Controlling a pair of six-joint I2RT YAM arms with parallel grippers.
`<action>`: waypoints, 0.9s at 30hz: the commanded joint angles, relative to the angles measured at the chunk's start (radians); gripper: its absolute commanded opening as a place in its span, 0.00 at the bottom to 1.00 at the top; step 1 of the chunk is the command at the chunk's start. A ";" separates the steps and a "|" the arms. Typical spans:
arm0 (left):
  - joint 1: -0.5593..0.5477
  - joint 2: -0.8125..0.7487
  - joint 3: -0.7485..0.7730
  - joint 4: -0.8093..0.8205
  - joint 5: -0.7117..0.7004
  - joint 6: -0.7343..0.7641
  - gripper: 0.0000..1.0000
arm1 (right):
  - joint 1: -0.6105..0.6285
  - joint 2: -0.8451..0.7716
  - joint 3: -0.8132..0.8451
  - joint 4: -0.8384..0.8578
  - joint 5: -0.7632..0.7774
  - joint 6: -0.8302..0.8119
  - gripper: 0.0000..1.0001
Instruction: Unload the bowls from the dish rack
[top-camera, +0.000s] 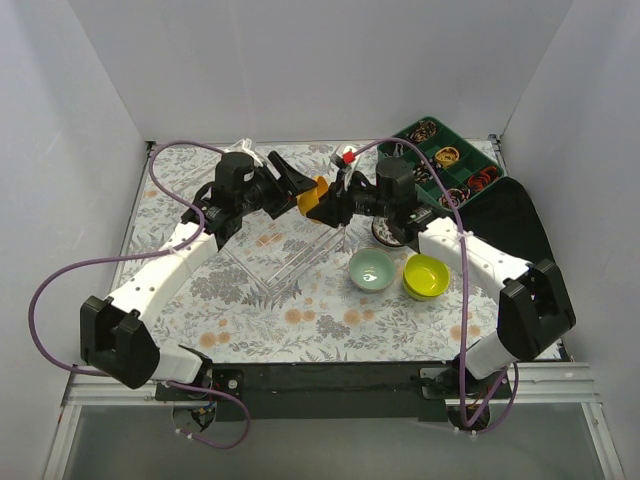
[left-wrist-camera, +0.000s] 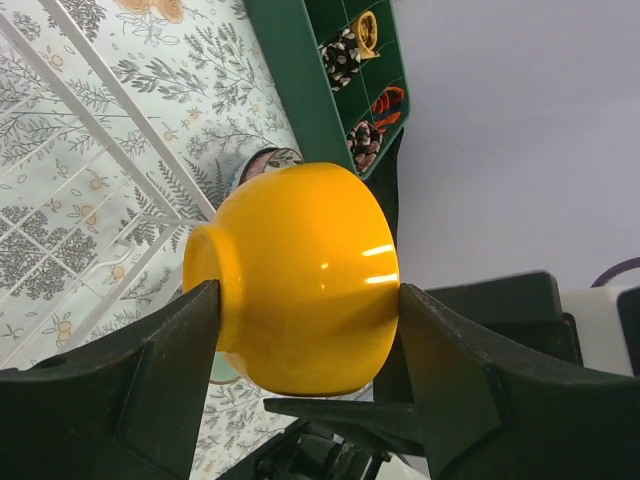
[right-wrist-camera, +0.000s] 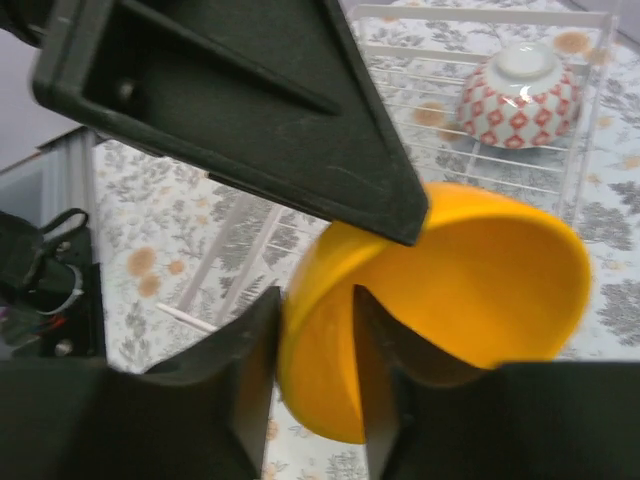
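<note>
The left gripper (left-wrist-camera: 305, 300) jaws are clamping the orange bowl (left-wrist-camera: 300, 265). The right gripper (right-wrist-camera: 315, 305) jaws are closing around its rim, apparently for handover.

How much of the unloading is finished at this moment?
Done: a mint bowl and a yellow-green bowl sit on the table beside the dish rack. In hand: the orange bowl is gripped by the left hand as the right hand closes on it above the rack. Left: at least a red-patterned bowl lies upside down in the rack.
</note>
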 joint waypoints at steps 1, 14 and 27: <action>-0.011 -0.062 -0.032 0.084 0.021 -0.035 0.06 | 0.013 -0.025 0.025 0.036 -0.010 0.022 0.24; -0.013 -0.131 -0.094 0.122 -0.045 0.117 0.84 | 0.017 -0.254 -0.090 -0.192 0.125 -0.083 0.01; -0.013 -0.168 -0.044 -0.054 -0.364 0.533 0.98 | 0.027 -0.464 -0.177 -0.592 0.321 -0.213 0.01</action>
